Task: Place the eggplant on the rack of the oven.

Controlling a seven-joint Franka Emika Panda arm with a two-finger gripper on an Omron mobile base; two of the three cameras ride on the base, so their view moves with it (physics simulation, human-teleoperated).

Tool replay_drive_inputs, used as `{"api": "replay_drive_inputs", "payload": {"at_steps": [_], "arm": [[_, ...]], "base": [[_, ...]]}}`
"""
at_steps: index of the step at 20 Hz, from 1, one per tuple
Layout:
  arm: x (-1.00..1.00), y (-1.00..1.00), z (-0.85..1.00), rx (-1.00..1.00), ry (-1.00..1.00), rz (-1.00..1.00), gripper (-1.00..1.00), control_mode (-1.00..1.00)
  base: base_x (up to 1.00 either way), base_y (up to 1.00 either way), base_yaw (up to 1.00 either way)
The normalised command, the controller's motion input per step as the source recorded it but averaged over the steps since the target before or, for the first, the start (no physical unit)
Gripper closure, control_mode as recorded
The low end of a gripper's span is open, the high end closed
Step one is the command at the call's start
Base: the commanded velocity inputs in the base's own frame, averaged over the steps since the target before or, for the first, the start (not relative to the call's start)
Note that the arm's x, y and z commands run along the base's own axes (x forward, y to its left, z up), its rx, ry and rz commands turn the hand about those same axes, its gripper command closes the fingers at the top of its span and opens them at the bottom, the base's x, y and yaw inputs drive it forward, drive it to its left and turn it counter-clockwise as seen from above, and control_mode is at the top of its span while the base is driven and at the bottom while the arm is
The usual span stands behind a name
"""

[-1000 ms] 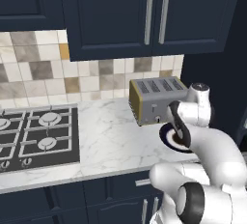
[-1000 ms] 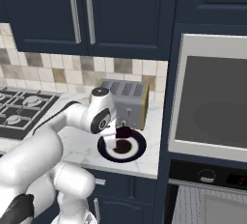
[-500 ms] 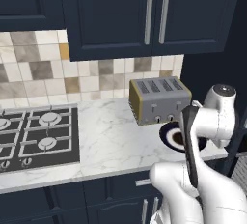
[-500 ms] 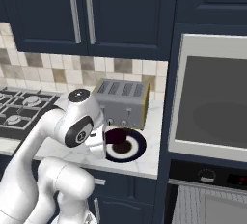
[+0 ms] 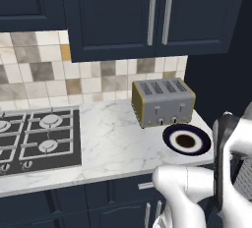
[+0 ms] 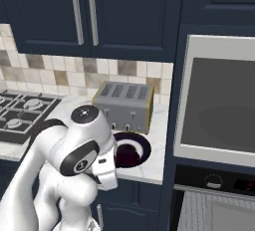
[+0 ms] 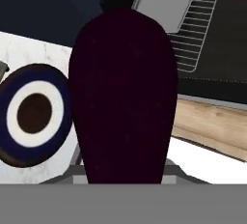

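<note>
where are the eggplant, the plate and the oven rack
eggplant [image 7: 123, 97], hand view, middle of its dark body
plate [image 5: 171, 134], left base view, navy rim
rack [image 7: 193, 35], hand view, wire grid

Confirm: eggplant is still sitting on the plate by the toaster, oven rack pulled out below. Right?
Not quite. The eggplant is off the plate: the hand view shows it up close at the end effector, with the plate beside it bearing nothing. The plate by the toaster and the pulled-out rack are as you say.
</note>
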Motion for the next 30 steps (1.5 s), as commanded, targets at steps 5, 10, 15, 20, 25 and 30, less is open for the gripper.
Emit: {"api": "replay_drive_inputs", "payload": {"at_steps": [5,10,15,20,25,30], "arm": [[-0.43,-0.91,-0.18,0.00,0.00,0.08,1.00,-1.00],[0.00,-1.00,-0.50,0.04,-0.02,0.11,1.00,-1.00],[-0.02,-1.00,-0.45,0.00,-0.16,0.12,1.00,-1.00],[0.00,-1.00,-0.45,-0.03,-0.09,0.13,1.00,-1.00],[0.00,-1.00,-0.56,-0.11,-0.15,0.15,1.00,-1.00],[0.13,-0.94,-0.59,-0.23,-0.07,0.12,1.00,-1.00]], "base": [[0.00,0.00,0.00],[0.00,0.00,0.00],[0.00,0.00,0.00],[0.00,0.00,0.00],[0.00,0.00,0.00],[0.00,0.00,0.00]]}}
